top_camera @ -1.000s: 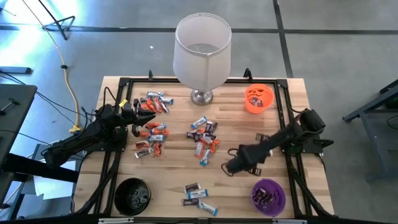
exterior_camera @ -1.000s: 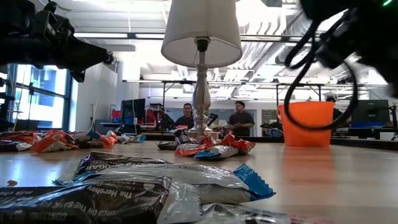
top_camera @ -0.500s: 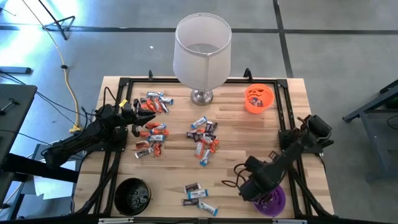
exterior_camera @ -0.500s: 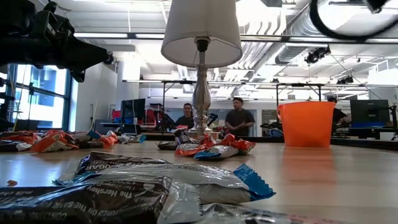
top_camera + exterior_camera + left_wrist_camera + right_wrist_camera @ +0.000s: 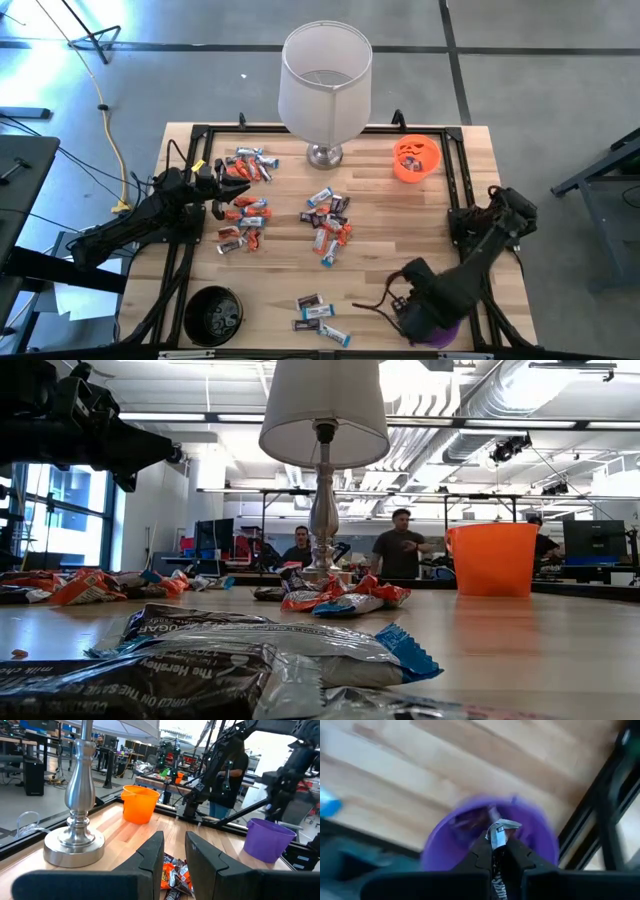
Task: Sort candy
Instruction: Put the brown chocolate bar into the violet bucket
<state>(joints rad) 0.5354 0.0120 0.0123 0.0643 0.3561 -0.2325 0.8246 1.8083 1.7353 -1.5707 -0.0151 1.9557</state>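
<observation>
Wrapped candy lies in groups on the table: a far-left group (image 5: 250, 165), a left pile (image 5: 243, 222), a centre pile (image 5: 328, 222) and a few pieces by the near edge (image 5: 315, 313). My left gripper (image 5: 238, 190) is open and hovers by the left pile, with candy (image 5: 175, 876) showing below its fingers. My right gripper (image 5: 496, 851) is shut on a dark-wrapped candy (image 5: 496, 832) and stands over the purple bowl (image 5: 470, 835). In the high view the right arm (image 5: 425, 295) covers most of that bowl (image 5: 446, 330). My right gripper pinches the dark-wrapped candy between its two fingers. The wrapper's silvery crimped end (image 5: 500, 826) sticks out past the fingertips. The fingers point down from above. The candy is lifted clear, right above the purple bowl's opening.
A lamp with a white shade (image 5: 325, 75) stands on a metal base (image 5: 323, 155) at the far middle. An orange bowl (image 5: 416, 158) sits far right and a black bowl (image 5: 213, 316) near left. Dark frame rails (image 5: 462, 190) run along the table's sides. People stand in the room behind (image 5: 400, 550).
My right gripper has swung from the middle right of the table toward the near edge, carrying the candy, and now stands over the purple bowl. It has left the low view. The left arm has kept still.
</observation>
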